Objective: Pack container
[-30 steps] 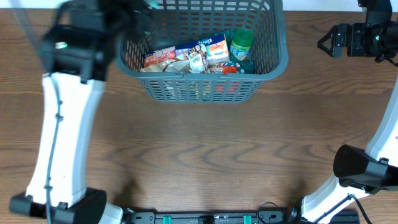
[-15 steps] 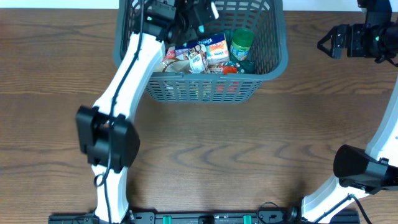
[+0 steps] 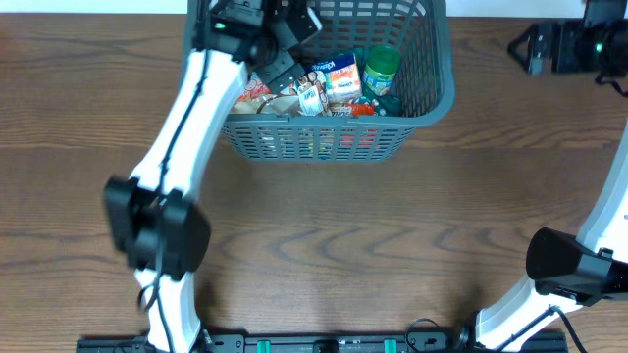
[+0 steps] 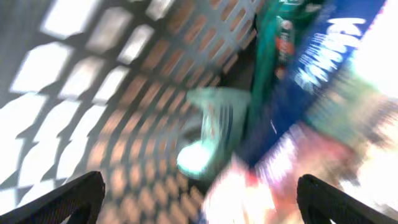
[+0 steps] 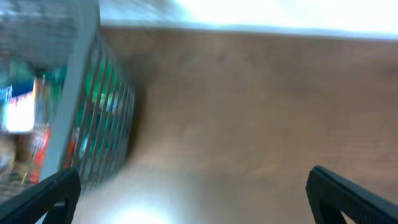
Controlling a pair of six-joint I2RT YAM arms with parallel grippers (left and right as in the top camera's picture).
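- Since half a second ago, the left arm has swung slightly leftward, its elbow now nearer the table's left side. The right gripper has slid toward the far edge of the overhead view.
- The container stands upright at the far middle of the wooden table, with its lattice front wall facing the robot's base.
- Inside it, snack packets lie jumbled along the near wall, among them a blue-and-white packet.
- A green-lidded jar stands just to the right of the packets, near the container's right wall.
- The left gripper hangs inside the container over its left part, above the packets.
- The left wrist view is heavily blurred, but the gripper's two dark fingertips sit at the lower corners. They are spread wide with nothing between them.
- Beyond those fingertips show the slotted wall, a pale green smear and blue packaging. The blur hides what the green smear is.
- The right gripper is well to the right of the container, above bare wood.
- Its fingertips are also spread wide and carry nothing.
- The right wrist view, also blurred, shows the container's outer wall at the left and wood grain across the rest.
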